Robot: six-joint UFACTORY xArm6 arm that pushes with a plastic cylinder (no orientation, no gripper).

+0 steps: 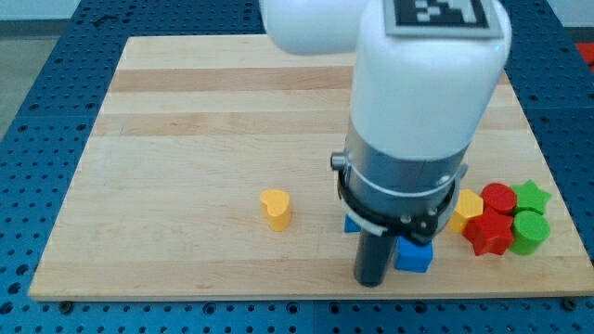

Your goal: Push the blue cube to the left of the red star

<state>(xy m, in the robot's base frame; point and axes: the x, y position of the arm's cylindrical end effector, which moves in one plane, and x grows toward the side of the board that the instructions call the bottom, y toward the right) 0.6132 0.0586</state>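
1. My tip (372, 281): lower end of the dark rod, down near the wooden board's bottom edge, right of centre. It has no jaws and holds nothing. Whether the tip touches the block beside it cannot be told.
2. Arm (418, 111): large white and grey body above the rod, with a black-and-white marker on top; it hides much of the board's right half.
3. Blue cube (415, 255): just beside my tip on the view's right, near the bottom edge, partly hidden by the arm's dark collar.
4. Second blue block (352, 224): only a small corner shows at the left of the rod, above my tip; shape cannot be made out.
5. Red star (490, 233): right of the blue cube and near it, in the cluster at the board's right edge.
6. Yellow block (468, 207): up-left of the red star, touching the cluster, partly hidden by the arm; shape unclear.
7. Red cylinder (499, 197): directly above the red star.
8. Green star (531, 196): right of the red cylinder.
9. Green cylinder (529, 231): below the green star, just right of the red star.
10. Yellow heart (276, 208): alone, well left of my tip.
11. Wooden board (186, 139): pale planks, lying on a blue perforated table (37, 111).
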